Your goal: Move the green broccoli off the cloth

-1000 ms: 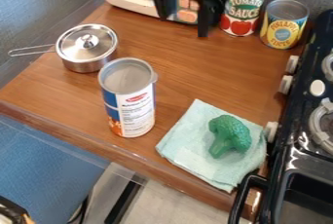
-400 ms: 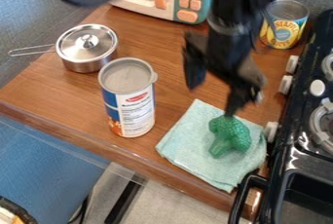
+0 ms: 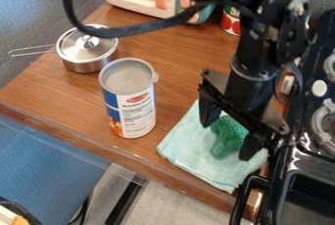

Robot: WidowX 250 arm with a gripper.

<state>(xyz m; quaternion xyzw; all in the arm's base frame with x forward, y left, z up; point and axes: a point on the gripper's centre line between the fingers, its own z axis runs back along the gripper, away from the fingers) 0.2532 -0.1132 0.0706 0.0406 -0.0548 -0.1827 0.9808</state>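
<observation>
The black gripper (image 3: pixel 226 138) hangs down over the cloth at the lower right, open, one finger to the left of the broccoli and the other to its right. Between the fingers, the green broccoli (image 3: pixel 224 143) lies on the cloth, its crown partly hidden under the gripper. Light green and roughly square, the cloth (image 3: pixel 188 147) is spread near the counter's front edge, beside the stove.
A tall can (image 3: pixel 137 114) stands left of the cloth, with a lidded steel pot (image 3: pixel 87 53) behind it. The black stove (image 3: pixel 298 158) borders the cloth on the right. At the back are a toy oven (image 3: pixel 167 5) and a red can (image 3: pixel 230 22).
The arm has come forward and down from the back of the counter to the broccoli, its fingers now on either side of it. The broccoli and cloth have not moved.
</observation>
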